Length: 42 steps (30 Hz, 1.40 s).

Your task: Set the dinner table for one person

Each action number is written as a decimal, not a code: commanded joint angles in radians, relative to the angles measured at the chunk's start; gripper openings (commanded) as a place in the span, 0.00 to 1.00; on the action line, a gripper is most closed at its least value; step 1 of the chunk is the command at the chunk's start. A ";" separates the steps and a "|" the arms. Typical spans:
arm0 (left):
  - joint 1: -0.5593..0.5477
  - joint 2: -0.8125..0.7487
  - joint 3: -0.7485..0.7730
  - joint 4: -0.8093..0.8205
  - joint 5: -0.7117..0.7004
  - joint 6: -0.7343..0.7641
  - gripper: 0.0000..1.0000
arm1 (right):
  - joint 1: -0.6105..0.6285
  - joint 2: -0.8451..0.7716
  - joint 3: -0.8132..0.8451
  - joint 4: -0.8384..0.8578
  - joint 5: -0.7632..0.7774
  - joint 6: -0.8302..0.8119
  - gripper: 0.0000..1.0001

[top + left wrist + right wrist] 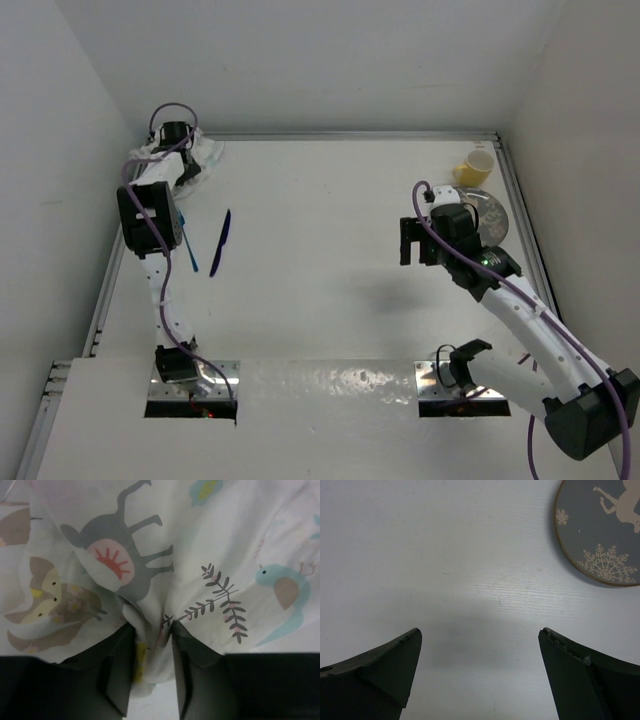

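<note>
Pinching a raised fold of the mat, the left gripper is clamped on the cloth, probably to drag it out and spread it flat. The mat lies bunched at the upper left corner of the table, which extends beneath both grippers. The right gripper hovers empty over bare table, jaws wide apart; the plate sits at the upper right of its view, apart from it.
</note>
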 commanded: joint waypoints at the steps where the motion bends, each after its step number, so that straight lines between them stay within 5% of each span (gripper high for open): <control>1: 0.014 0.004 0.057 0.031 0.069 0.008 0.30 | 0.007 -0.001 0.032 0.055 -0.009 -0.005 0.99; 5: 0.012 -0.013 0.054 0.060 0.185 0.048 0.01 | 0.007 -0.008 0.026 0.052 -0.025 -0.008 0.99; 10: -0.008 -0.187 -0.010 0.158 0.307 0.057 0.00 | 0.007 -0.039 0.015 0.048 -0.034 -0.023 0.99; 17: -0.156 -0.470 0.010 0.097 0.364 0.003 0.00 | 0.007 -0.122 0.021 0.046 -0.040 -0.040 0.99; 23: -0.385 -0.851 -0.279 0.120 0.266 -0.130 0.00 | 0.007 -0.165 0.056 0.026 -0.066 -0.039 0.99; 27: -0.524 -1.052 -0.516 0.147 0.223 -0.239 0.10 | 0.007 -0.174 0.081 -0.017 -0.077 -0.031 0.99; 34: -0.774 -1.298 -0.970 0.181 0.138 -0.437 0.46 | 0.007 -0.253 0.031 -0.046 -0.077 -0.002 0.99; 42: -0.799 -1.327 -1.160 0.172 0.152 -0.358 0.54 | 0.007 -0.231 -0.083 -0.053 -0.112 0.038 0.88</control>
